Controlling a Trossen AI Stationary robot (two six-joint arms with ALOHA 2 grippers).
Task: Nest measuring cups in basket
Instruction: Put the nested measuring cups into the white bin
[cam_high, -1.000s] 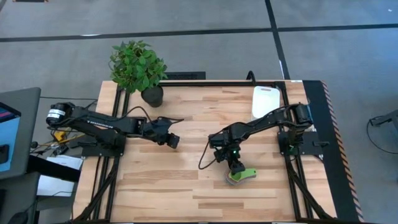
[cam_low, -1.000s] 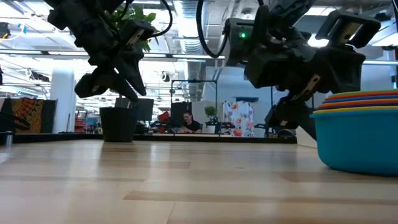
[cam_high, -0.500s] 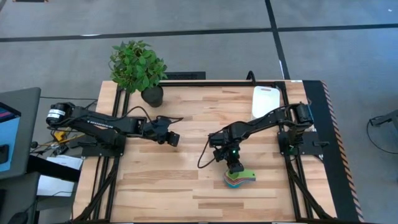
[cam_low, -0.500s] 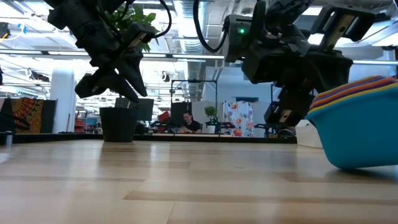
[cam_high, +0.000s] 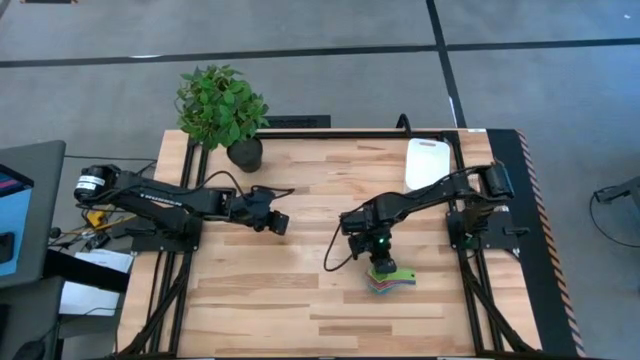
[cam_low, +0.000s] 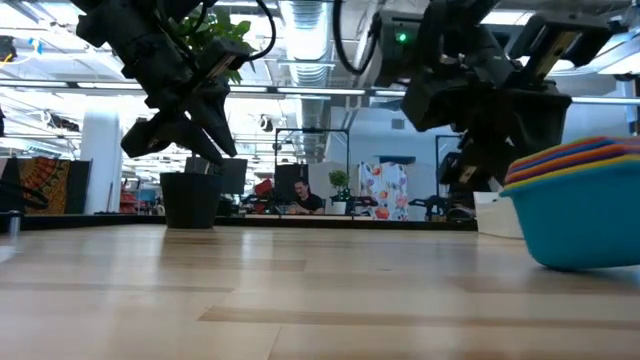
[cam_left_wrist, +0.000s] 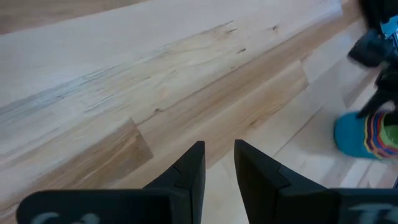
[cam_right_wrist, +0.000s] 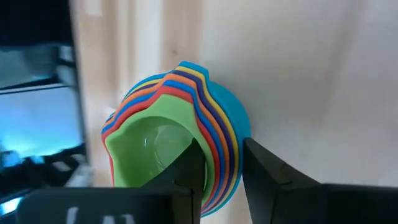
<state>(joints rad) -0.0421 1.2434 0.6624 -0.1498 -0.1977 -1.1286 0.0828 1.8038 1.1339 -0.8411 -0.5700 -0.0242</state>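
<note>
The measuring cups (cam_high: 390, 280) are nested in one stack on the wooden table, right of centre: green innermost (cam_right_wrist: 149, 146), teal outermost (cam_low: 585, 220). My right gripper (cam_high: 378, 262) is shut on the side of the stack, which is tilted. The white basket (cam_high: 424, 163) lies at the table's far right with no cup in it. My left gripper (cam_high: 278, 224) hangs above the table's left half, its fingers (cam_left_wrist: 193, 171) a little apart with nothing between them. My right gripper holds the nested stack by its rim wall (cam_right_wrist: 214, 140), one finger (cam_right_wrist: 189, 168) inside the green cup and the other (cam_right_wrist: 261, 168) outside the teal wall. The fingers slant down from the far left. The stack is tilted; whether its bottom (cam_low: 570, 265) still touches the table, I cannot tell.
A potted plant (cam_high: 245, 153) in a dark pot stands at the far left edge. Black frame rails (cam_high: 470, 290) run along both sides of the table. Bare wood lies between the two arms and along the near edge.
My right gripper has taken hold of the cup stack at its rim and risen slightly. The stack stood level on the table a second ago; it has tipped and shifted a little toward the table's right.
</note>
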